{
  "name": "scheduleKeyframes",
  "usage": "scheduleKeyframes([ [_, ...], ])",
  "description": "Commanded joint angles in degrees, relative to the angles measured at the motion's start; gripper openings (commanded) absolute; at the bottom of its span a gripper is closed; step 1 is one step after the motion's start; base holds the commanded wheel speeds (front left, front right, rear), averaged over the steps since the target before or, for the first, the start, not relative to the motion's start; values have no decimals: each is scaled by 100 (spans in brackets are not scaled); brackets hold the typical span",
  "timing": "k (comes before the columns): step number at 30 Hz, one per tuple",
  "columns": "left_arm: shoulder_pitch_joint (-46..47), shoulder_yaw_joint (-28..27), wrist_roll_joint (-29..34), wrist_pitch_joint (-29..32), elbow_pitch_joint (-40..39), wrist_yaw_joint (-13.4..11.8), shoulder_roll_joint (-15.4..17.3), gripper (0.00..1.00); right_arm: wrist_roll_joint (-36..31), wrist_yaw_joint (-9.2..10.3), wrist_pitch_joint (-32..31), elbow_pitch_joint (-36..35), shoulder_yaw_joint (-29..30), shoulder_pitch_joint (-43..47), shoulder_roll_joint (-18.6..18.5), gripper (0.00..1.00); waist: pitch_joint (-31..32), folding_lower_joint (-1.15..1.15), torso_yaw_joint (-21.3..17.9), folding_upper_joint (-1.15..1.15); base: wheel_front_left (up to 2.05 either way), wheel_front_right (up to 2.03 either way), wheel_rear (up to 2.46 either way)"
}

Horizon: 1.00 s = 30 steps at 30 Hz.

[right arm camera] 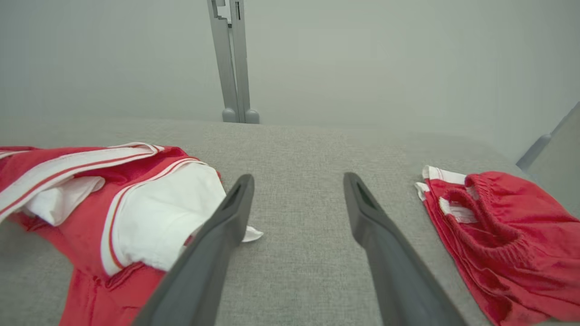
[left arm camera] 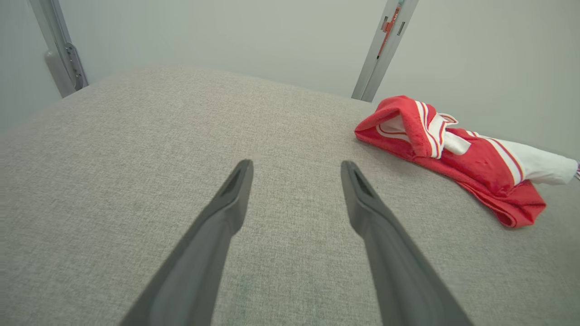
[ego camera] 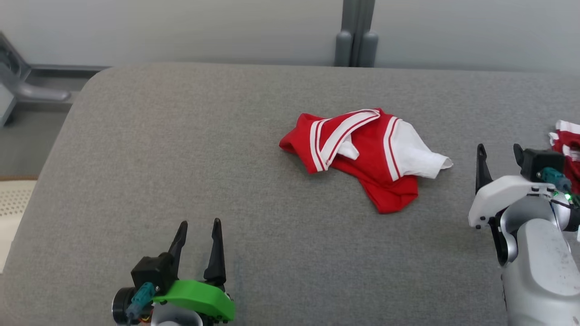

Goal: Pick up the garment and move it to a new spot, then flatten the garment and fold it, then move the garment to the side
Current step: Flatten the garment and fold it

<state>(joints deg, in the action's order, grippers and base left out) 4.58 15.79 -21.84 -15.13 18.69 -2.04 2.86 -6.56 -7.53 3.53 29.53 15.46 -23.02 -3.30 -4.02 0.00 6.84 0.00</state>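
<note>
Lying crumpled mid-way across the grey surface (ego camera: 181, 158), the garment (ego camera: 364, 156) looks light, soft and limp; a raised striped fold seems best to pinch. The 2 sets of jaws gape, empty.

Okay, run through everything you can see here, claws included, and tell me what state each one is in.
garment, crumpled in a heap on the table, not yet flattened
shorts, bunched up at the table's right edge
left claw, open, empty, well apart from the garment
right claw, open, empty, between the garment and the shorts
</note>
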Motion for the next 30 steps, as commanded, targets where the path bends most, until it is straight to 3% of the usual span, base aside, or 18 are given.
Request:
scheduleKeyframes([
  [1, 146, 8, -9, -1, 3, 9, 10, 100, 3, 9, -77, 203, 51, -194, -58, 100, -415, 0, 406, 0, 0, 0, 0],
  [15, 344, 55, -91, -2, -32, -59, 9, 100, -173, 9, -374, 2250, 141, -1070, -352, 100, -729, 0, 686, 0, 0, 0, 0],
  [18, 347, 33, -86, -1, -28, -84, 9, 100, -189, 9, -358, 2552, 120, -1105, -301, 33, -707, 0, 670, 0, 0, 0, 0],
  [19, 346, 27, -86, -1, -30, -92, 9, 100, -192, 9, -348, 2627, 114, -1129, -297, 25, -698, 0, 663, 0, 0, 0, 0],
  [21, 343, 23, -81, -1, -37, -85, 9, 100, -198, 9, -318, 2766, 106, -1186, -301, 0, -678, 0, 646, 0, 0, 0, 0],
  [30, 242, -8, -26, -1, 27, -81, 9, 100, -51, 9, 529, 2680, -330, -1681, -142, 0, -457, 0, 532, 0, 0, 0, 0],
])
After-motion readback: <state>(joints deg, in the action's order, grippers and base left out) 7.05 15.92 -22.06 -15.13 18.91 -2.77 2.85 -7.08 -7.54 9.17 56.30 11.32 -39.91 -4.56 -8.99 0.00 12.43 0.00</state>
